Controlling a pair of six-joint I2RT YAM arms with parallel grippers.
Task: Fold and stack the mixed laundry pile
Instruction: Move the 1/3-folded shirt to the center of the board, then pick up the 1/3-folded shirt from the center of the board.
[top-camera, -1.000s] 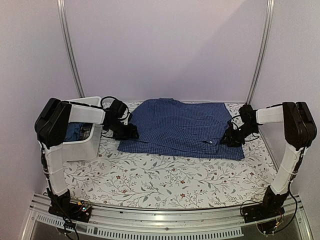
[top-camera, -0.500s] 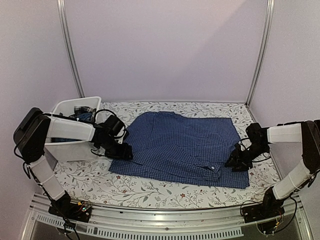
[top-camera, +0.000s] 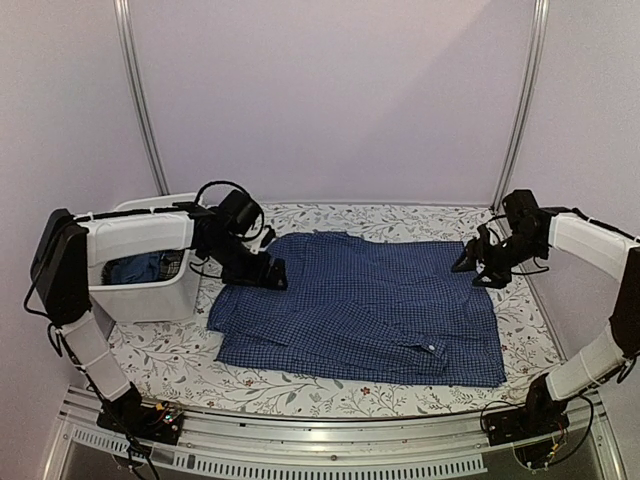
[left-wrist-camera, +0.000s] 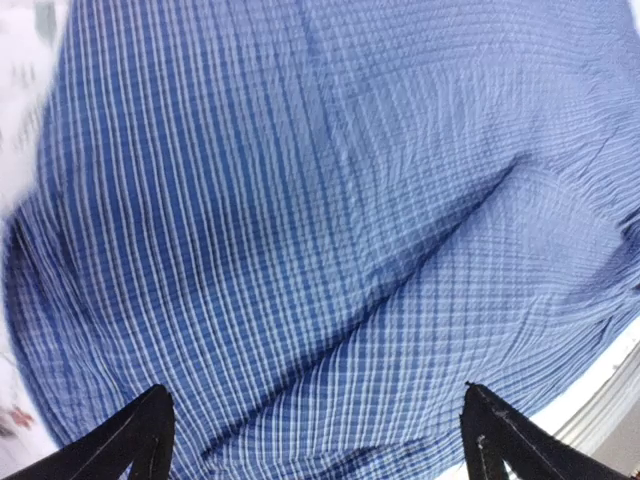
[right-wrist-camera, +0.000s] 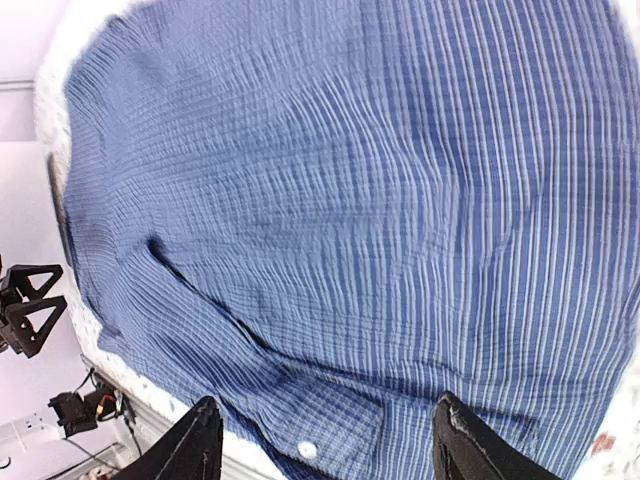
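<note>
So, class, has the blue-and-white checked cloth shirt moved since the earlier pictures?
Yes. The shirt slid nearer, its front hem closer to the metal rail.

The table (top-camera: 330, 428) is covered by a white tablecloth (top-camera: 160, 365) printed with leafy sprigs and small red flowers. A blue-and-white checked shirt (top-camera: 360, 310) lies spread out flat on the cloth and takes up most of the middle and right. Its near edge is close to the table's front rail, and a white button shows near its front right corner. A white plastic tub (top-camera: 150, 295) stands on the cloth at the left, just beside the shirt's left edge.
</note>
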